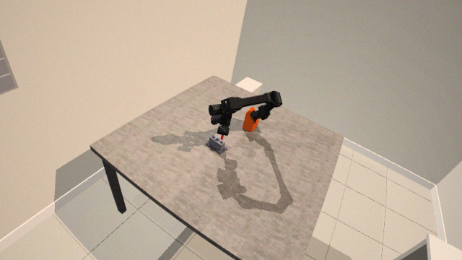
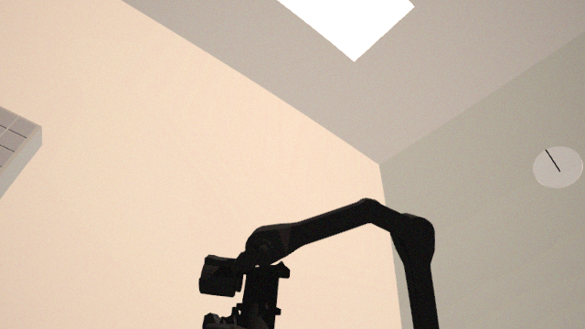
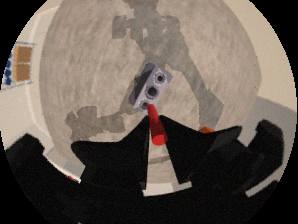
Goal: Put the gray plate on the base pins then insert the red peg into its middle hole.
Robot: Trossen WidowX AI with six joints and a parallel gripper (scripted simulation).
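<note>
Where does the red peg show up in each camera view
Top: red peg near table centre, hanging from the gripper, just above the gray plate.
Exterior: not in it.
Wrist: red peg centre, tip toward the plate.
Shared landmark: the gray plate.

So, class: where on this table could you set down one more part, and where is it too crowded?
Free patches: the wide stretch of table between the gray plate on its base and the front-left edge, and the front area toward the tiled floor. Crowded: the strip from the plate to the orange arm base, where the gripper holds the red peg close above the plate.
</note>
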